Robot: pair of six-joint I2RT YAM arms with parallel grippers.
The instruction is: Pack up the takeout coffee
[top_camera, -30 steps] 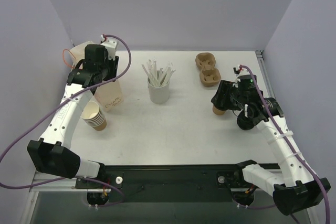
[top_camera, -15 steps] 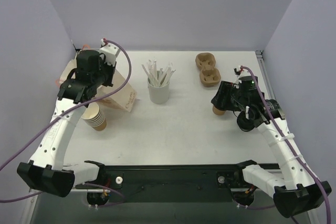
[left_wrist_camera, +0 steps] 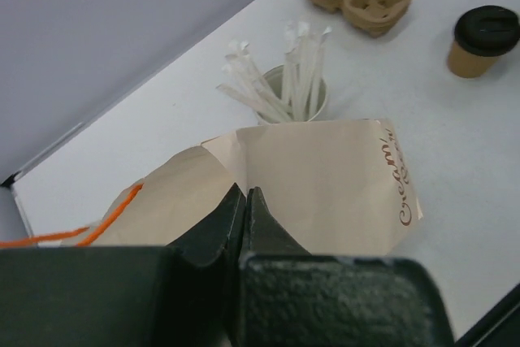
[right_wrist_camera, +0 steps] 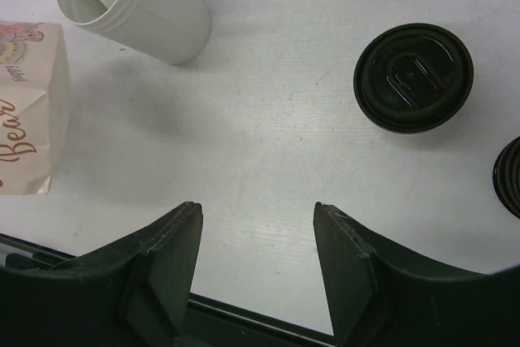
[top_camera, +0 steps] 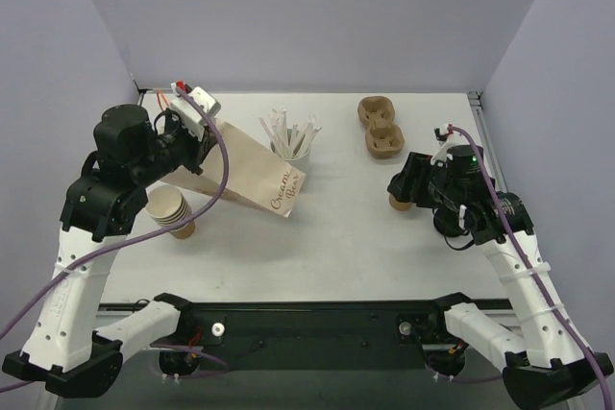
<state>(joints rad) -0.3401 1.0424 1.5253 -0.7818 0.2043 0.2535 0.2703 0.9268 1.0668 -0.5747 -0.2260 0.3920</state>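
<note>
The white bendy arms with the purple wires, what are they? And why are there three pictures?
They are two robot arms bolted to a table. The big picture looks down from above. The other two come from small cameras on each arm's wrist. Each arm ends in a two-finger tool for grabbing. The left tool is shut on a brown paper bag. The right tool is open and holds nothing, close to the coffee cup with its black lid. Also on the table are a white pot of paper-wrapped sticks, a cardboard cup carrier and a stack of lidless paper cups.
</note>
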